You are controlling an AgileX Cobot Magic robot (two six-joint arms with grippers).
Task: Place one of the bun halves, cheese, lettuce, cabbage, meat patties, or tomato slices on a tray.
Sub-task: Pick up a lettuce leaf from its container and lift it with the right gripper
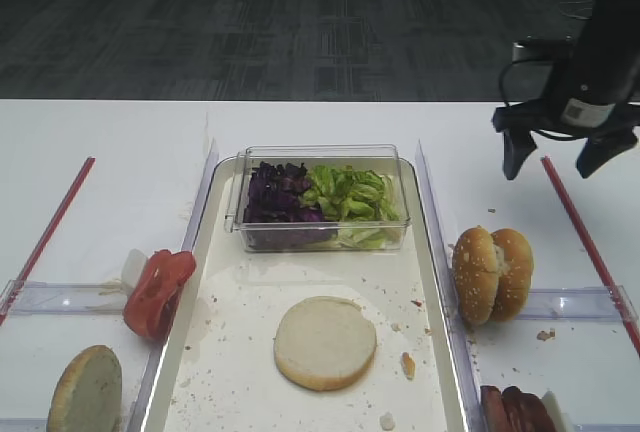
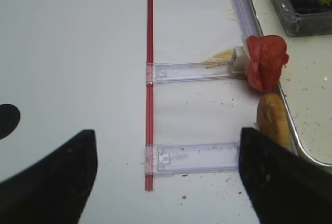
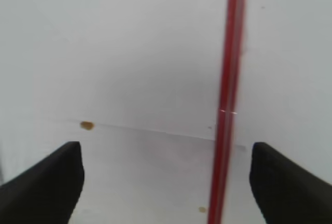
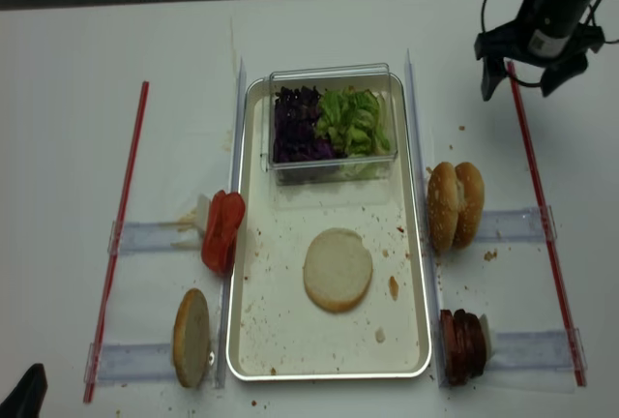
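One pale bun half (image 1: 325, 342) lies cut face up on the long white tray (image 1: 250, 382). Two seeded bun halves (image 1: 492, 274) stand right of the tray, and another (image 1: 85, 390) stands left. Tomato slices (image 1: 157, 292) stand at the tray's left rim; meat patties (image 1: 515, 410) are at the lower right. Lettuce (image 1: 350, 197) and cabbage (image 1: 275, 197) share a clear box. No cheese is in view. My right gripper (image 1: 550, 164) hangs open and empty over the table's far right. My left gripper (image 2: 166, 177) is open and empty above the table left of the tray.
Red strips (image 1: 585, 232) (image 2: 150, 79) run along both sides of the table, joined to clear plastic holders (image 2: 194, 72). The clear box (image 4: 334, 123) fills the tray's far end. Crumbs dot the tray and table.
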